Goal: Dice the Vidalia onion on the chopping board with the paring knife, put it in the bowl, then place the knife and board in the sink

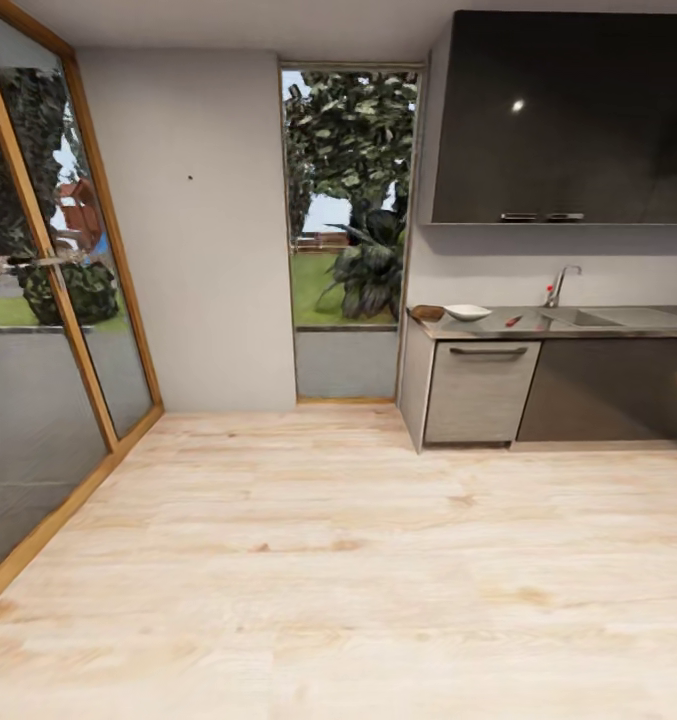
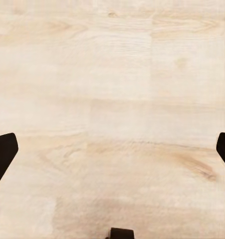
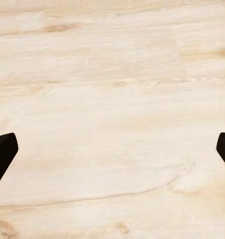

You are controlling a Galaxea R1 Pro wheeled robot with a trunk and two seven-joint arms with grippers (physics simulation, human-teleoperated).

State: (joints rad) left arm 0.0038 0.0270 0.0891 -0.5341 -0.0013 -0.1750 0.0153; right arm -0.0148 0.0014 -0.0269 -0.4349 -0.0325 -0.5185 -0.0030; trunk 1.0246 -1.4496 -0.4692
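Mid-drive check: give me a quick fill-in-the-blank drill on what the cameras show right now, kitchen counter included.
1. On the countertop, the white bowl sits to the ____ of the tap in the head view.
2. The small item with the red handle between the bowl and the sink is the paring ____.
3. Both wrist cameras look down at a light ____ floor.
4. The jaws of the left gripper stand wide ____.

Missing words: left; knife; wooden; open

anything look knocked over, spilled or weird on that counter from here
Nothing stands out. The bowl sits upright on the countertop, the paring knife lies flat beside the sink, and the chopping board rests at the counter's end. It is too far off to judge finer detail.
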